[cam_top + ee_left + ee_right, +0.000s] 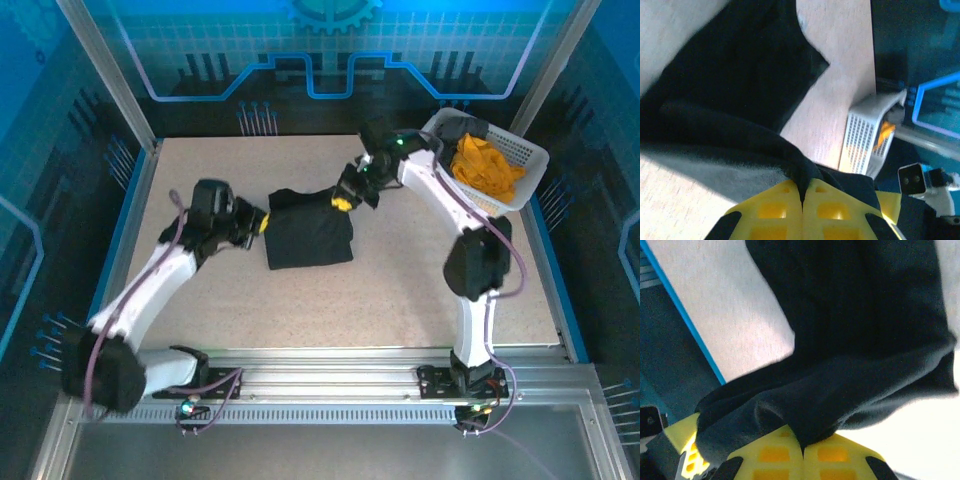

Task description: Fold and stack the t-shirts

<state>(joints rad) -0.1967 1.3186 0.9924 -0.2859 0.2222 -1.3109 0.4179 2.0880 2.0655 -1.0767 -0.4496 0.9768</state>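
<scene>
- The table [420,290] is a pale speckled top, walled by blue panels [200,40] on an aluminium frame.
- A white lattice basket [531,160] sits at the far right corner, with the orange-yellow t-shirt [487,170] inside.
- The black t-shirt [312,238] hangs partly folded over mid-table, between my grippers.
- My left gripper [262,222] is clamped on its left edge, and my right gripper [343,203] is clamped on its far right corner.

Black t-shirt [310,235] partly folded; orange-yellow t-shirt [485,170] crumpled
</scene>
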